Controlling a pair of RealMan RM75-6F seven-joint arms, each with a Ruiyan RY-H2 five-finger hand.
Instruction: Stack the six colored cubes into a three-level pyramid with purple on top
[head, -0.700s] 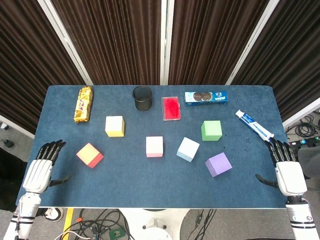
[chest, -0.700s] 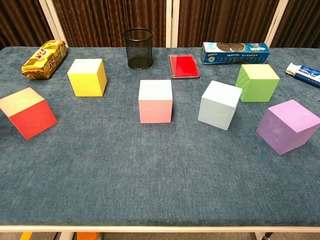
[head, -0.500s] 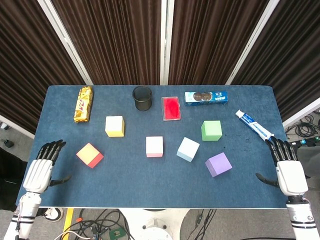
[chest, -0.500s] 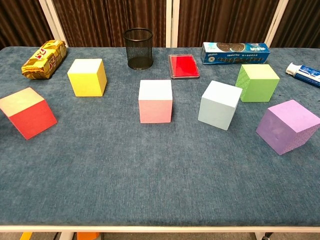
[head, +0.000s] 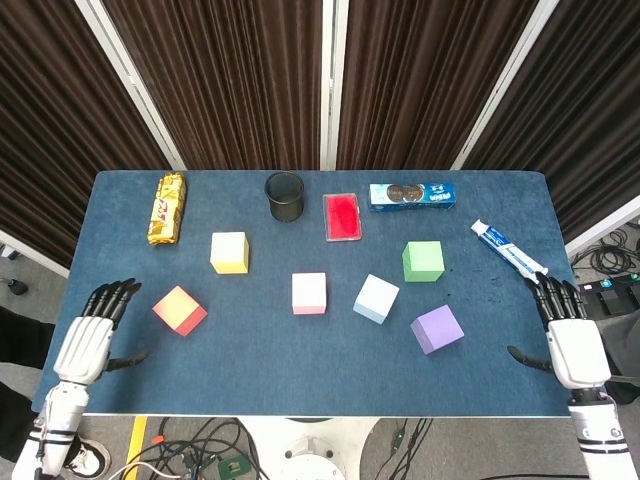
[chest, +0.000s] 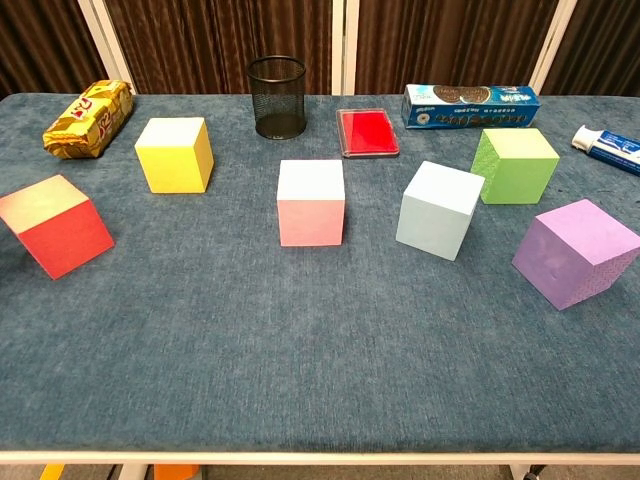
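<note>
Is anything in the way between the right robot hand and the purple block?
Nothing visible is. Only bare blue tabletop lies between the right robot hand and the purple block. The toothpaste tube lies further back, off that path.

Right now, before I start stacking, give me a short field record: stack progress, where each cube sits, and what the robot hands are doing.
stack progress: none; all six cubes lie apart on the blue cloth table
red cube: front left, turned at an angle
yellow cube: left, farther back
pink cube: centre
light blue cube: right of the pink one
green cube: right, farther back
purple cube: front right
left robot hand: open at the front left table edge, holding nothing
right robot hand: open at the front right edge, holding nothing
</note>
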